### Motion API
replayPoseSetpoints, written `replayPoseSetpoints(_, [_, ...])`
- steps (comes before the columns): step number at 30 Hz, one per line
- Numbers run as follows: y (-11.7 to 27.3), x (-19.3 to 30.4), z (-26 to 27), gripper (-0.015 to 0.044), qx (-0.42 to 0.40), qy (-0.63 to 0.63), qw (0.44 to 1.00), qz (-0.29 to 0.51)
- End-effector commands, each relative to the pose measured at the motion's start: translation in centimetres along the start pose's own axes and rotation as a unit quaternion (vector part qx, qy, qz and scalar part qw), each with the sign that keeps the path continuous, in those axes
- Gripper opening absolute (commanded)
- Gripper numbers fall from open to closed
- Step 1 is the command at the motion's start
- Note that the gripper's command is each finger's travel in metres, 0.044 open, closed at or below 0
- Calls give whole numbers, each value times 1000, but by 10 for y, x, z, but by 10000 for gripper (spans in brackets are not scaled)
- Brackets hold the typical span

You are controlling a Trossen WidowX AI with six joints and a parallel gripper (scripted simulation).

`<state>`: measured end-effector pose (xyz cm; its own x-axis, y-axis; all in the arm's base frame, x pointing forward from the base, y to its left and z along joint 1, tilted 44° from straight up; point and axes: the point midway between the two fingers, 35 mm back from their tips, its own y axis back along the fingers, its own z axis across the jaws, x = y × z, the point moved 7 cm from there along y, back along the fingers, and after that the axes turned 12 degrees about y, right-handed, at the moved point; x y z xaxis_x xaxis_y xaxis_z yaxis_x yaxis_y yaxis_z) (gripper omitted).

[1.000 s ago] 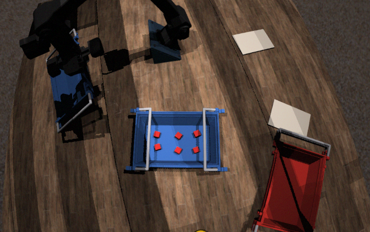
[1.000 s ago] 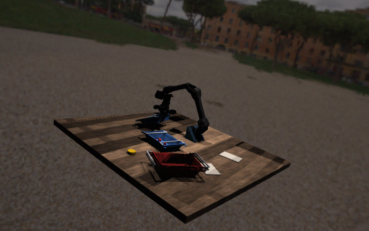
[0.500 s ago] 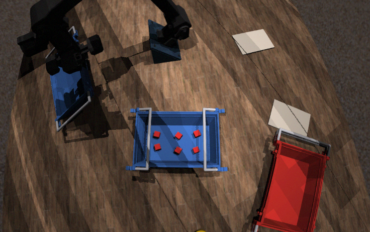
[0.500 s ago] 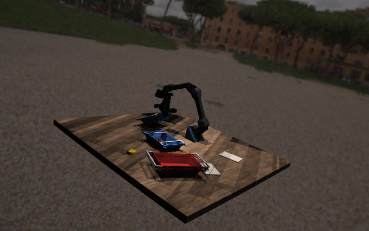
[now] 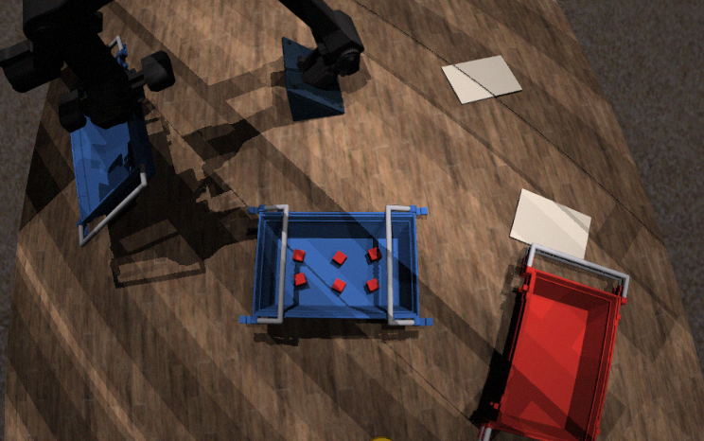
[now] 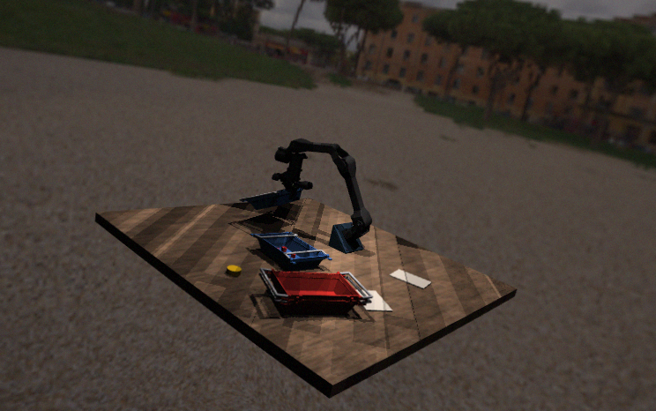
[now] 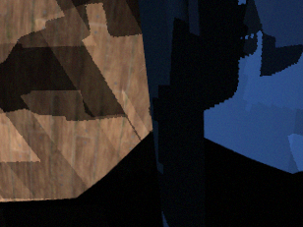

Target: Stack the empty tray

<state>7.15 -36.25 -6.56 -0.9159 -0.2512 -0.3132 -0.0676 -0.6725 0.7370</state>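
Observation:
The loaded blue tray (image 5: 335,316) (image 6: 274,250) stands on the table with several small red blocks (image 5: 339,257) on its floor. Its left bar (image 5: 282,264) and right bar (image 5: 389,264) both lie in across its top. My gripper (image 5: 135,106) (image 6: 293,187) is shut on a long side wall of the empty blue tray (image 5: 106,150) (image 6: 268,199) (image 7: 256,117) and holds it above the table, left of the loaded tray. The held tray's near bar (image 5: 113,210) is out over its end. The exact tilt is hard to judge, and the arm hides part of the tray. The fingertips are dark in the wrist view.
A red tray (image 5: 551,347) (image 6: 314,284) with its bars out stands to the right in the top view. Two white sheets (image 5: 482,79) (image 5: 552,223) lie on the right side. A yellow disc (image 6: 234,269) lies near the front-left edge in the exterior view. The arm's base (image 5: 311,98) stands behind the loaded tray.

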Motion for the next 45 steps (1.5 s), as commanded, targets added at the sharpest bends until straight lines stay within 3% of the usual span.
replayPoseSetpoints(1, [22,2,-5,0,17,3,1000,6])
replayPoseSetpoints(9, [48,2,-6,0,22,2,1000,7])
replayPoseSetpoints(37, [49,1,-6,0,22,2,1000,7])
replayPoseSetpoints(45, [59,-38,-1,0,31,51,998,10])
